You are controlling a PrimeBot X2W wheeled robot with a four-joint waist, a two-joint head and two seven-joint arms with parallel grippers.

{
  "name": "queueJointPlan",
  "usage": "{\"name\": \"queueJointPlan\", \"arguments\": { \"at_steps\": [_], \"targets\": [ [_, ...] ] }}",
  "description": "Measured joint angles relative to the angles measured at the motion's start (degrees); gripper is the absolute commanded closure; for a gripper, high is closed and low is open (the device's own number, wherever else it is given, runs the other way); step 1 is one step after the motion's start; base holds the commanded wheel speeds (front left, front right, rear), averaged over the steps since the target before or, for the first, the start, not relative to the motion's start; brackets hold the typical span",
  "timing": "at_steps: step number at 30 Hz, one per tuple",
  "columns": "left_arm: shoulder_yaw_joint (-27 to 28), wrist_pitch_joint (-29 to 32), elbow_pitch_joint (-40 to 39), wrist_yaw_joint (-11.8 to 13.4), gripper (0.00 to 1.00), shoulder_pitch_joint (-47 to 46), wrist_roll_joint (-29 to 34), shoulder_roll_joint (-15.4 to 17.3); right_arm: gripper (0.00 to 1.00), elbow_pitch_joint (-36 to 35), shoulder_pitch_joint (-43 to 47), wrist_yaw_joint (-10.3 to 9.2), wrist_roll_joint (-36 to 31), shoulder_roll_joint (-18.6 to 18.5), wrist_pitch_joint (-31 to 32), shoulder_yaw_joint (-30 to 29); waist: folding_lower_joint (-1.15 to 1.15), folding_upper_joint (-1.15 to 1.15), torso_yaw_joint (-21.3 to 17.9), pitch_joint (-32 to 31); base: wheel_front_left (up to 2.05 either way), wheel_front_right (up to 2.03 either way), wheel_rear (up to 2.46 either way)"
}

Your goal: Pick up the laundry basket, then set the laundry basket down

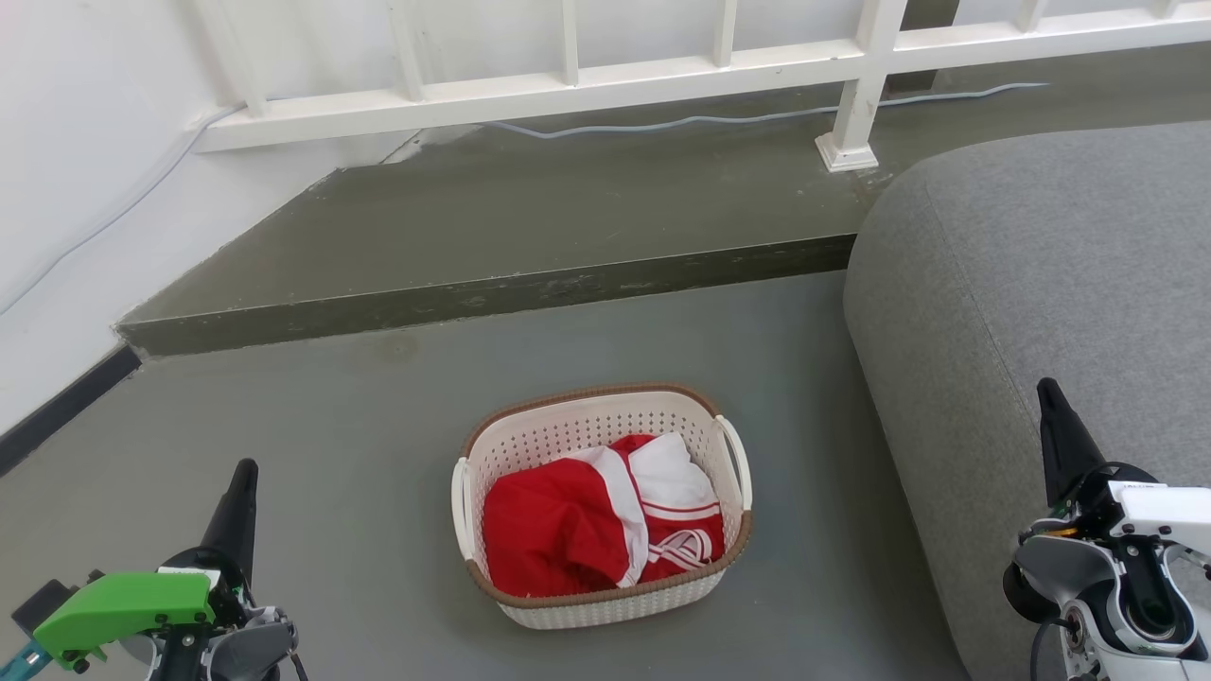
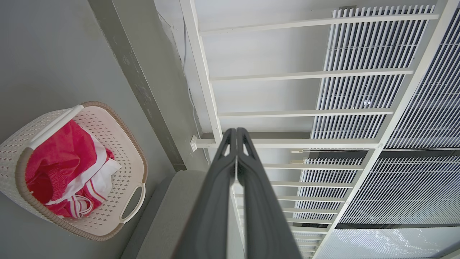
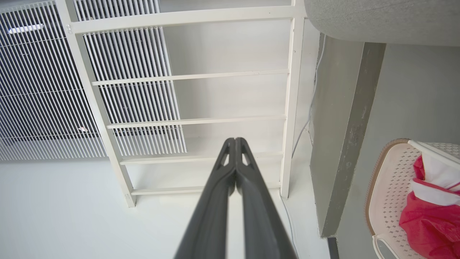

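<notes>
Head view: laundry basket point(image 1: 582, 430) stands just left of the grey sofa point(image 1: 1041, 284), between left gripper point(image 1: 246, 473) and right gripper point(image 1: 1048, 392), one handle facing each; left appears nearer. Both finger pairs pressed together.

The head camera is looking down at the floor point(image 1: 331, 454), while both wrist cameras are facing the white railing point(image 2: 203, 72), all three sharing the laundry basket point(image 1: 587, 430).

The floor point(image 1: 312, 454) lies open left of the laundry basket point(image 1: 568, 437); a sofa point(image 1: 1041, 284) stands near its right.
</notes>
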Motion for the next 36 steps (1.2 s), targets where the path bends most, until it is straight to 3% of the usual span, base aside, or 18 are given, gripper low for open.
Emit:
{"name": "queueJointPlan", "arguments": {
  "at_steps": [24, 25, 26, 27, 28, 36],
  "targets": [
    [0.12, 0.0, 0.0, 0.0, 1.0, 0.0, 0.01, -0.04, 1.0, 0.0, 0.0, 0.0, -0.1, 0.03, 0.42, -0.08, 0.0, 0.0, 0.0, 0.0, 0.0, 0.0, 0.0],
    [0.08, 0.0, 0.22, 0.01, 0.0, 0.07, -0.02, -0.07, 0.0, 0.21, 0.1, -0.02, -0.09, 0.08, 0.41, -0.04, 0.0, 0.0, 0.0, 0.0, 0.0, 0.0, 0.0],
    [-0.01, 0.0, 0.75, 0.03, 1.0, 0.28, -0.03, -0.26, 1.0, 0.65, 0.37, -0.03, -0.09, 0.23, 0.41, 0.0, 0.0, 0.0, 0.0, 0.0, 0.0, 0.0, 0.0],
    [-0.01, 0.0, 0.75, 0.03, 1.0, 0.28, -0.03, -0.26, 1.0, 0.65, 0.37, -0.03, -0.09, 0.23, 0.41, 0.0, 0.0, 0.0, 0.0, 0.0, 0.0, 0.0, 0.0],
    [-0.13, 0.0, 1.33, 0.05, 0.0, 0.81, -0.07, -0.59, 0.0, 1.26, 0.97, -0.03, -0.09, 0.52, 0.41, 0.07, 0.0, 0.0, 0.0, 0.0, 0.0, 0.0, 0.0],
    [-0.45, -0.07, 2.14, 0.07, 0.0, 2.05, -0.08, -1.22, 0.0, 1.97, 2.49, -0.04, -0.18, 1.21, 0.09, 0.15, 0.0, 0.0, 0.08, 0.01, 0.0, 0.0, 0.0]
  ]
}}
